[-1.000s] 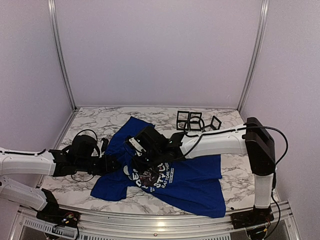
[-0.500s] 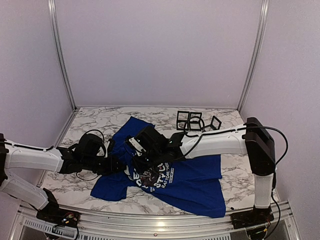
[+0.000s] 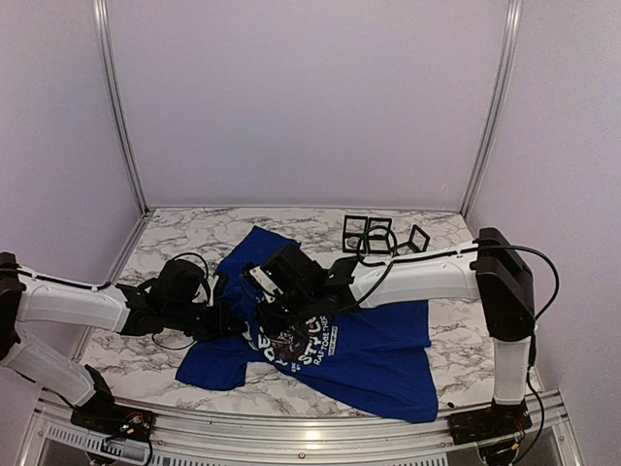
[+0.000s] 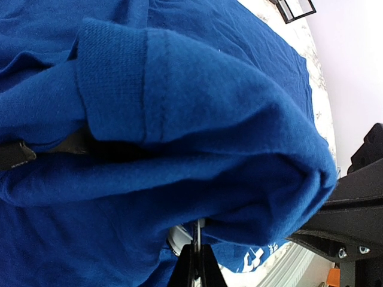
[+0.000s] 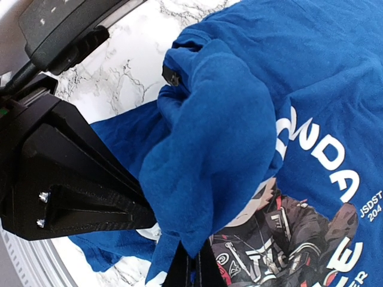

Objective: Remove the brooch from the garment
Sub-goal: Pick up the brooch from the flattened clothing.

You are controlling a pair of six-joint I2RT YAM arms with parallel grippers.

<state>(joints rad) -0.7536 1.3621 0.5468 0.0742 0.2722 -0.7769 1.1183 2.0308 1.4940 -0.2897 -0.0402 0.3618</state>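
Garment under inspection: a royal-blue short-sleeved T-shirt point(image 3: 374, 357) with white lettering and a graphic of a figure in a dark jacket, lying crumpled near the centre of the white-and-grey marbled desk point(image 3: 209, 233). Both arms reach in low over it and meet at its upper chest area. The left fingers point(image 4: 196, 266) are closed together, pinching a fold of the blue fabric that bulges over them. The right fingers point(image 5: 190, 270) are likewise closed on a bunched ridge of the same fabric, raised just beside the printed graphic point(image 5: 281, 239). A small dark item point(image 5: 172, 78) sits at the top of that ridge; what it is cannot be told. The brooch is not identifiable in any view. Several black open rectangular frames point(image 3: 374, 233) stand at the back of the desk, apart from the T-shirt.
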